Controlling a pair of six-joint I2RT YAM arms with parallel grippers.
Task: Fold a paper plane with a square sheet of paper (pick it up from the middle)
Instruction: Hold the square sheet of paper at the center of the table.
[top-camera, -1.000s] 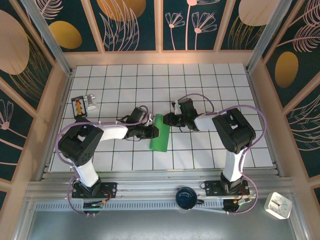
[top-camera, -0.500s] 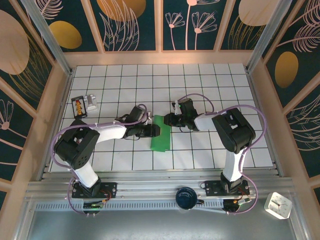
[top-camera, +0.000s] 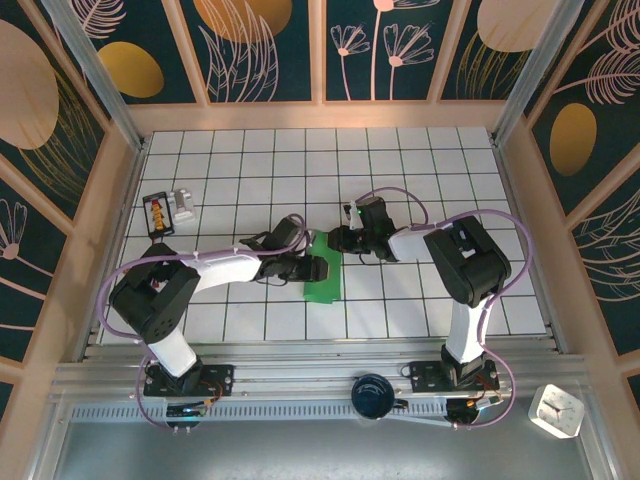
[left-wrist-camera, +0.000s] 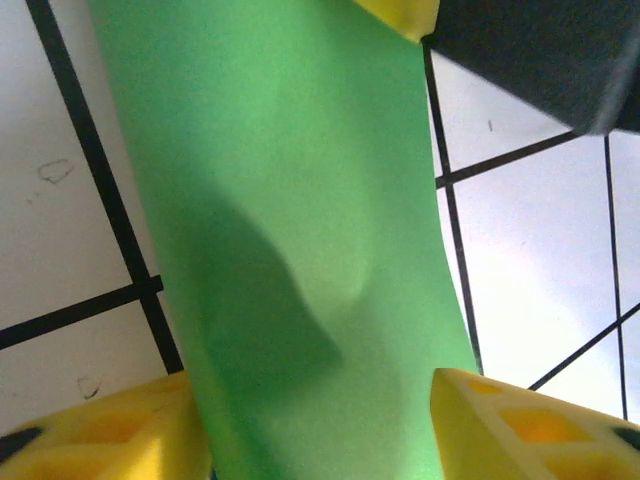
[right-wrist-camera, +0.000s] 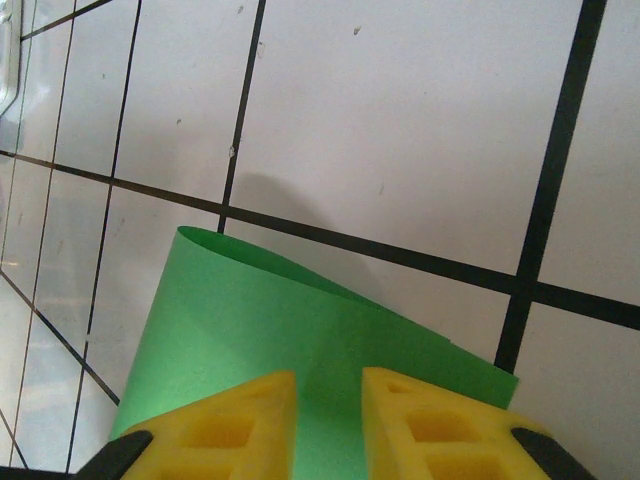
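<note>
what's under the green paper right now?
White gridded table lies under the square sheet of paper. Its far end curls up, pinched by the right gripper. Whatever lies directly beneath the sheet is covered.

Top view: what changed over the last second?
The left gripper slid right, further over the folded green paper, its jaws now open astride the strip. The right gripper stayed pinched on the paper's far end; the paper barely shifted. The small device at far left did not move.

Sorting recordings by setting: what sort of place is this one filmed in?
Probably a purpose-built robot test booth, not a home: a white gridded tabletop, wooden-framed walls with dark botanical-print panels, and two arms bolted to an aluminium rail, working on a folded green paper sheet.
</note>
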